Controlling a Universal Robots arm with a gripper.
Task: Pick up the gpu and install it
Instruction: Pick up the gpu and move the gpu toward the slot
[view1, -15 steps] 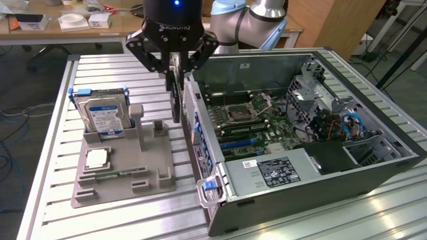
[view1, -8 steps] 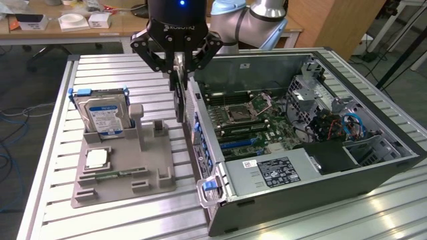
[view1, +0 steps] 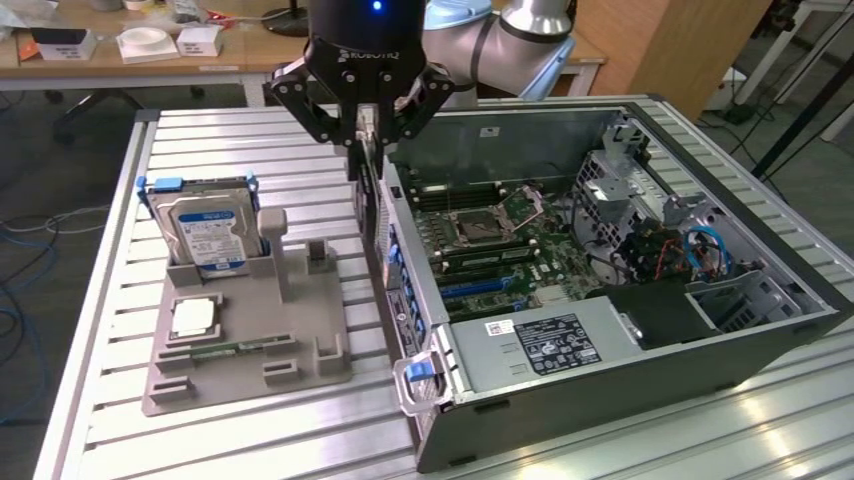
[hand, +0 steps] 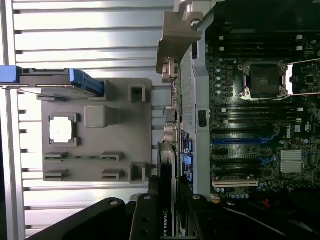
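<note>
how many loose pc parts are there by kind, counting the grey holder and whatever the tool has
silver hard drive with blue-white label, upright in the grey plastic holder: 1
square silver processor chip, flat in the holder: 1
narrow green memory stick, flat in the holder: 1
thin dark gpu card with silvery metal bracket, gripped by the tool: 1
total: 4

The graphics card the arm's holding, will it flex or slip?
Likely stiff: the gpu hangs straight, edge-on, below the gripper. Being thin and clamped between the jaws by its flat faces, it might pivot if it bumps the computer case.
</note>
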